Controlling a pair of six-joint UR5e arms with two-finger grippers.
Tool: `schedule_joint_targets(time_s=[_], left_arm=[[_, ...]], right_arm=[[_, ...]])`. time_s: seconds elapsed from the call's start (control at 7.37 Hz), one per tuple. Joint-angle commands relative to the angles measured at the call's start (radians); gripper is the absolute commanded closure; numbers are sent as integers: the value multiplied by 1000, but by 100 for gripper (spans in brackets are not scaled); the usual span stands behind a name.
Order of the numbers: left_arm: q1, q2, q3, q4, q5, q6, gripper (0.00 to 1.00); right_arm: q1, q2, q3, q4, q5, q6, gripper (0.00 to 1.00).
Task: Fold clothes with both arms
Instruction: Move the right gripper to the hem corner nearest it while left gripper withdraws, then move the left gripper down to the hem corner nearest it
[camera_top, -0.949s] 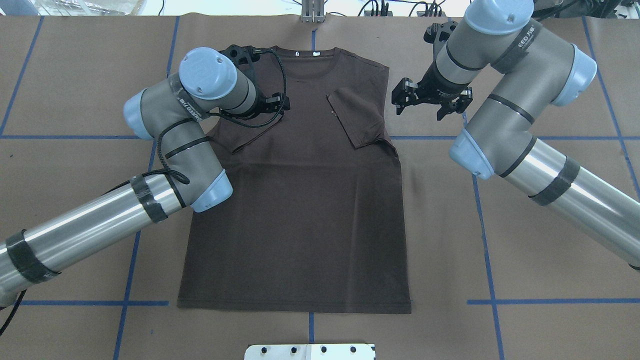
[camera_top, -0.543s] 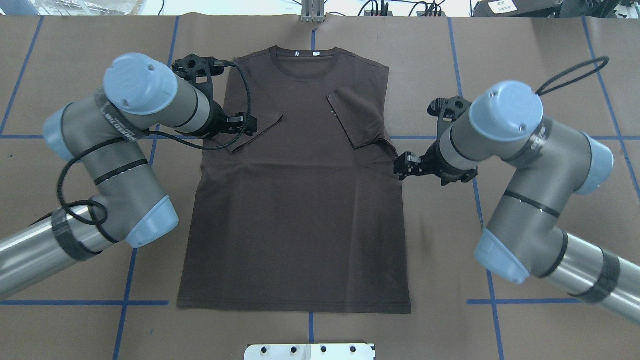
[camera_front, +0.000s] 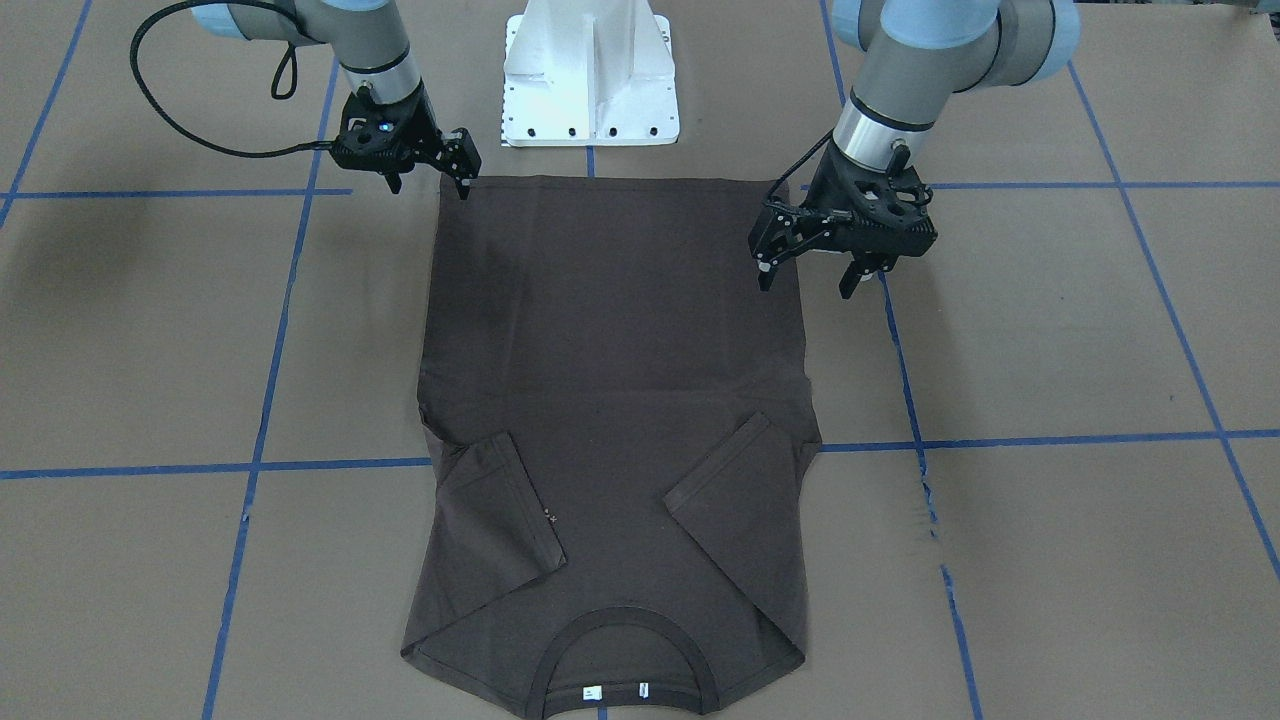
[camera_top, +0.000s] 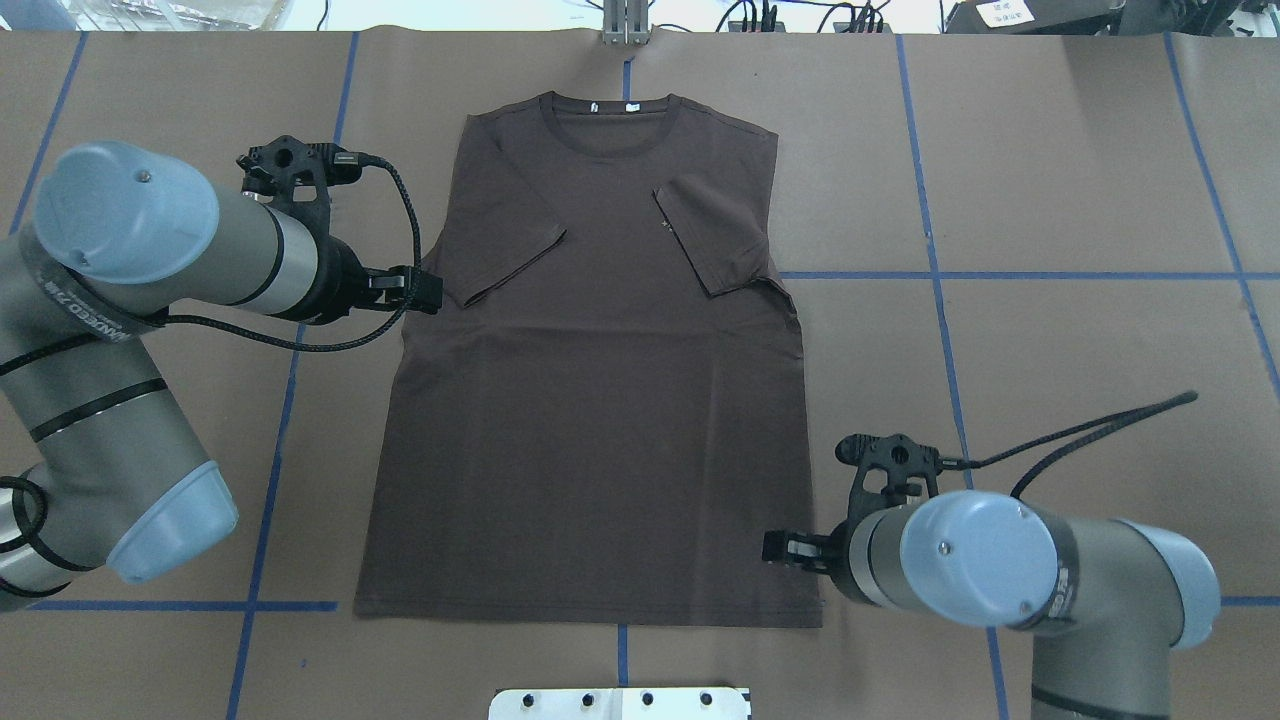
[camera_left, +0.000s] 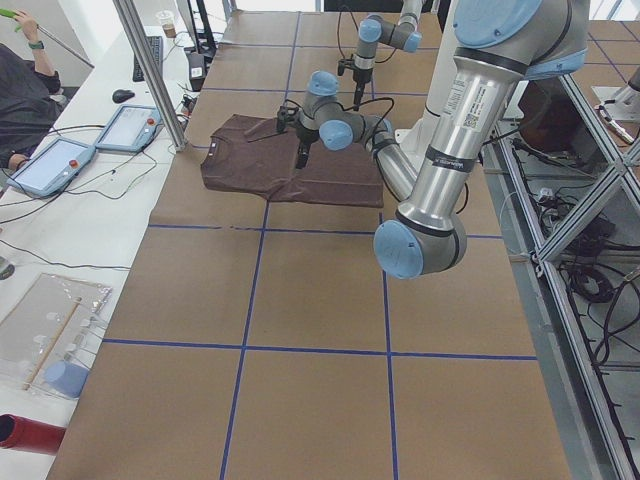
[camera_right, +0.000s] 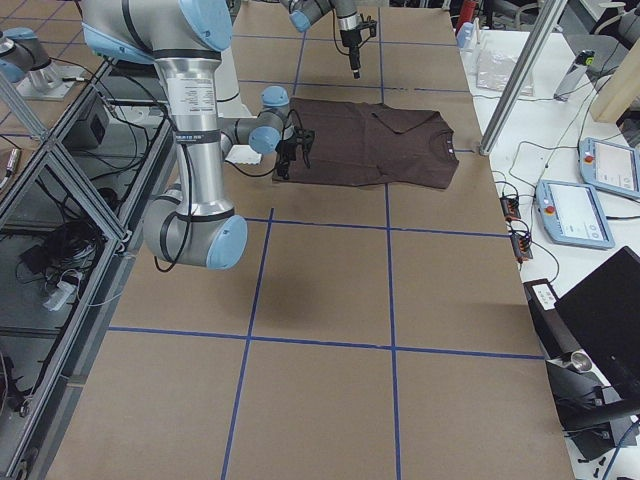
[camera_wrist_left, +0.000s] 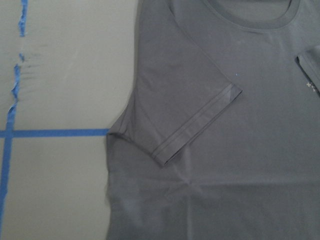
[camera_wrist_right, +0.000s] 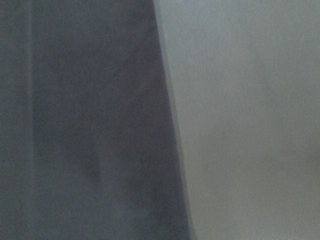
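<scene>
Both the left pincer (camera_front: 805, 283) and the right pincer (camera_front: 430, 188) stand with jaws apart, gripping nothing. Right at the right pincer's tips lies a hem corner (camera_top: 808, 612) of the T-shirt (camera_top: 600, 420); whether they touch, I cannot tell. The left pincer hangs above the desk (camera_top: 1050, 200), just beside the shirt's side edge. The dark brown shirt lies flat, with both sleeves (camera_top: 505, 240) folded in over the chest. Its collar (camera_top: 610, 128), with white labels (camera_top: 612, 106), lies far from the right pincer.

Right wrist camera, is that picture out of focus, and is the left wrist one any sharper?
Right wrist view: yes, blurred; the T-shirt edge against the table is a soft smear. Left wrist view: sharp, the sleeve hem stitching reads clearly.
</scene>
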Motion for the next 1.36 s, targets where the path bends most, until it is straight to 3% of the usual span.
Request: schedule_joint_targets(time_s=[0.0, 1.22], left_arm=[[2, 6, -7, 1, 1, -1, 0], [2, 5, -5, -1, 2, -1, 0]], right_arm=[[-93, -12, -1, -3, -64, 76, 0], [-37, 31, -79, -4, -32, 68, 0]])
